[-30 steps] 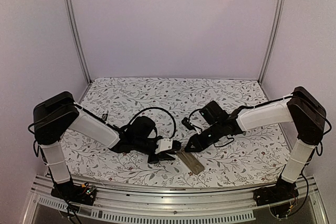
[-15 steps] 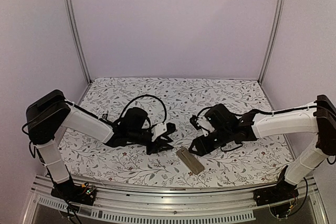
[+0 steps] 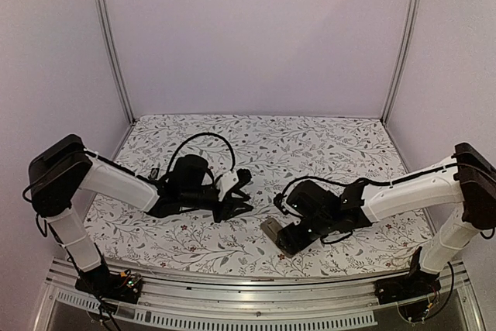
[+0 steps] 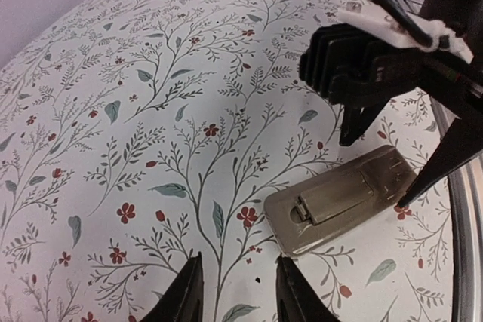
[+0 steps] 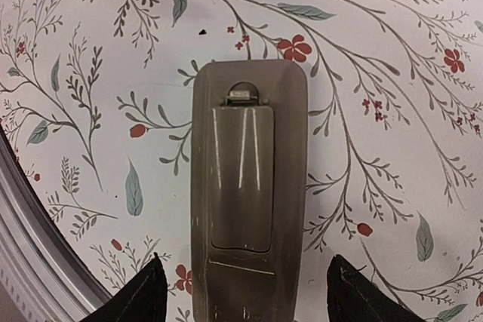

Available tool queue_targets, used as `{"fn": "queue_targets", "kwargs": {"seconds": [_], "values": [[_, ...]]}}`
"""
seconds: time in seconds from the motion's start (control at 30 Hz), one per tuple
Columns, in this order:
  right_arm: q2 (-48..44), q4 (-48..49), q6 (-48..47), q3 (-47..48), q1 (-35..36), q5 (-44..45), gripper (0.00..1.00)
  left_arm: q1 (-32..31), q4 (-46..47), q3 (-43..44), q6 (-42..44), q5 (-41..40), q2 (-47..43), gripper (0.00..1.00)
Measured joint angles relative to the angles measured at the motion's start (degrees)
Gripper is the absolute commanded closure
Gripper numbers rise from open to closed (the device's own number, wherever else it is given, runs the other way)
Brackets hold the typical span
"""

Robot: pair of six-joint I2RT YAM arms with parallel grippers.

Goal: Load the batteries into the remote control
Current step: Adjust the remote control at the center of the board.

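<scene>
No text, label, brand, number or sign can be read in any view. The remote control [image 5: 249,179] lies back-up, and its tan shell and battery cover show no legible marking. The surface [image 4: 113,111] carries only a printed pattern of leaves and red flowers, without lettering.

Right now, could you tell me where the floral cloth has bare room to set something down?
The far half of the floral tablecloth, up to the back wall, is bare; so is the near-left strip along the front rail. Front centre is crowded: the left gripper, and the right gripper straddling the taupe plastic remote control.
</scene>
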Motion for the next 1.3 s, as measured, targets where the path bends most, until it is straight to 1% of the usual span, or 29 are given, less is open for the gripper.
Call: {"fn": "queue_targets", "kwargs": {"seconds": [0.1, 0.17, 0.3, 0.47, 0.6, 0.73, 0.9, 1.07, 1.2, 1.3], "values": [[2.80, -0.20, -0.24, 0.87, 0.50, 0.66, 0.29, 0.20, 0.87, -0.94, -0.31, -0.22, -0.20, 0.67], [4.28, -0.87, -0.66, 1.66, 0.90, 0.94, 0.32, 0.44, 1.31, -1.84, -0.55, -0.48, -0.59, 0.67], [6.32, -2.60, -2.12, 4.09, 1.55, 1.38, 0.39, 1.27, 2.21, -3.23, -1.01, -1.11, -1.84, 0.67], [7.52, -2.86, -3.58, 4.81, 1.97, 1.95, 0.53, 1.57, 3.04, -3.76, -1.18, -1.20, -2.80, 0.67], [7.52, -2.64, -5.84, 4.81, 1.95, 2.21, 0.56, 1.62, 3.58, -3.93, -1.09, -1.16, -2.80, 0.67], [7.52, -2.38, -10.38, 4.81, 1.95, 2.69, 0.61, 1.64, 3.76, -4.20, -0.76, -1.20, -2.97, 0.67], [7.50, -1.36, -19.71, 4.70, 1.92, 1.62, 0.61, 1.66, 3.91, -6.49, -0.79, -0.81, -5.49, 0.68], [7.76, -0.26, -31.71, 4.76, 1.22, -3.61, 0.60, 1.66, 3.78, -10.47, -1.16, 0.46, -9.07, 0.68], [10.03, -1.29, -38.91, 7.56, 0.42, -6.99, 0.57, 1.57, 3.48, -14.14, -0.68, 0.66, -11.87, 0.67], [12.37, -2.32, -43.30, 10.60, 0.24, -8.57, 0.55, 1.22, 3.69, -16.13, -0.59, 1.44, -13.00, 0.64]]}}
